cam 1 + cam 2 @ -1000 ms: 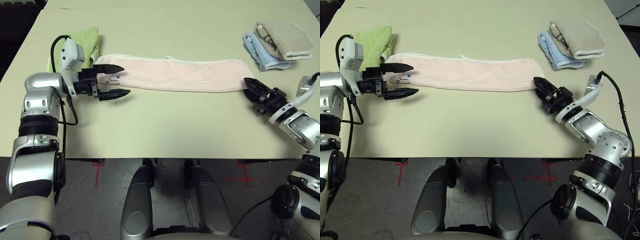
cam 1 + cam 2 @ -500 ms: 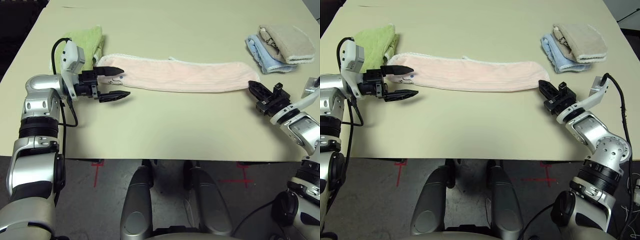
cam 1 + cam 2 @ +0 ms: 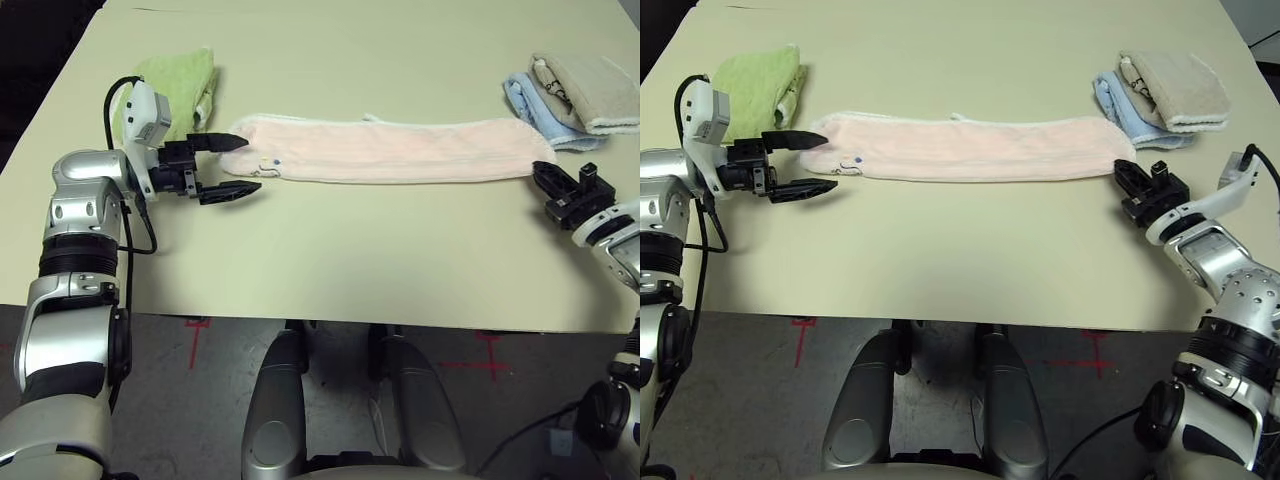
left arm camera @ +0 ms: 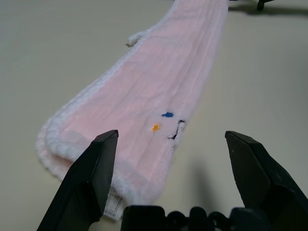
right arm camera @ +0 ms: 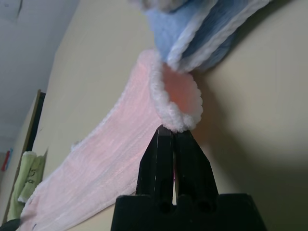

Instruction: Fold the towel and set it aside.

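The broad beige table [image 3: 330, 260] carries the long pale pink terry towel with its white trimmed edge [image 3: 390, 150], lying flat as a narrow lengthwise-doubled strip that runs across from the robot's left to its right. The head views give the whole layout: a lime-green folded towel [image 3: 180, 80] sits at the far left, just beyond the pink strip's left end, and a light-blue folded towel [image 3: 1130, 105] with a beige folded towel [image 3: 1175, 88] stacked on it sits at the far right, close to the strip's right end.

The left wrist view adds what the head views barely resolve: the small embroidered motif [image 4: 168, 124] (a blue mark, an orange mark and a dark curved line) near the strip's left end, a little white tag [image 4: 111, 204] at the very end, and the two layers of the fold. The right wrist view shows the right end lifted and curled into a loop, its white trim caught right at the fingertips, with the blue towel just behind it.

The left gripper [image 3: 228, 165] hovers at the strip's left end, pointing across toward the right and roughly level, its two black fingers spread wide, one over the towel's end and one over bare table. The right gripper [image 3: 1132, 182] points forward, low over the table, its fingers pressed together on the pink towel's right end.
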